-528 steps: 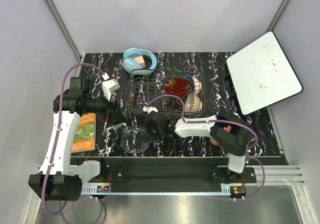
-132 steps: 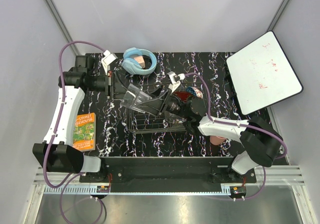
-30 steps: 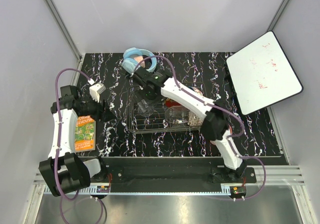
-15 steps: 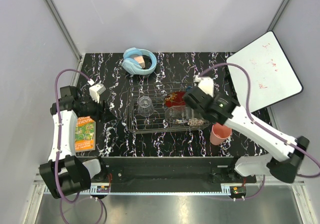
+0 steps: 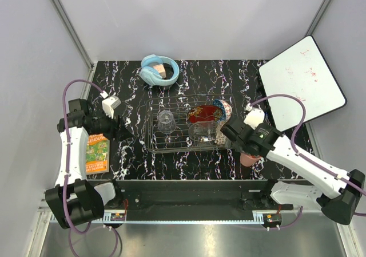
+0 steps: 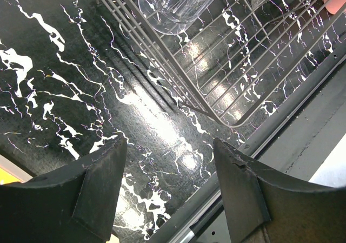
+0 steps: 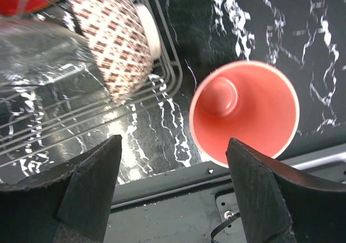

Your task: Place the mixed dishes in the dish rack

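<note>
One pink cup (image 7: pixel 243 113) below right gripper (image 7: pixel 174 143), jaws wide, empty. Five dishes (image 5: pixel 203 113) in one dish rack (image 5: pixel 171 143) beside it. Left gripper (image 6: pixel 168 143) spread, empty.

Blue headphones (image 5: pixel 159 70) at back of black marbled table (image 5: pixel 229 76); whiteboard (image 5: pixel 301 82) tilted at right edge; orange book (image 5: pixel 96 153) flat, left.

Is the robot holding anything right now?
No. The left gripper and right gripper are both open and empty; the pink cup is not gripped.
</note>
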`<move>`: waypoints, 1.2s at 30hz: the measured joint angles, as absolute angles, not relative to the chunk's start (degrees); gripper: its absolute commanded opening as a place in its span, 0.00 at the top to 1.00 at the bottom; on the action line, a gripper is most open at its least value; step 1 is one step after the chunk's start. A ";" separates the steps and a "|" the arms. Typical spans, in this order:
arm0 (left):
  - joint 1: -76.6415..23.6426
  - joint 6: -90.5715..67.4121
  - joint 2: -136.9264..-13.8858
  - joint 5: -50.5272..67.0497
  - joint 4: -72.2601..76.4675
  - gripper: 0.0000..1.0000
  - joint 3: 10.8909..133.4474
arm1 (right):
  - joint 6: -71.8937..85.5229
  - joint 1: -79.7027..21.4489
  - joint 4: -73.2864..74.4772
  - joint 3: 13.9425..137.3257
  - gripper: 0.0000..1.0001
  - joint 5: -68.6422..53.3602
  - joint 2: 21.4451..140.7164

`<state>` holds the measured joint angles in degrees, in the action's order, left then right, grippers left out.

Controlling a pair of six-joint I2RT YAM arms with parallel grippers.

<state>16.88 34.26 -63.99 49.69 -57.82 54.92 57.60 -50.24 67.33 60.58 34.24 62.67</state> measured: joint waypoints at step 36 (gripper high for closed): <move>16.88 34.79 -63.99 49.56 -58.87 0.32 55.16 | 72.86 -50.22 65.73 45.63 1.00 29.45 57.56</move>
<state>16.88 34.79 -63.99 49.56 -58.87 55.16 72.86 -50.22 65.73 45.63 29.45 57.56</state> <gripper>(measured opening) 0.682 0.057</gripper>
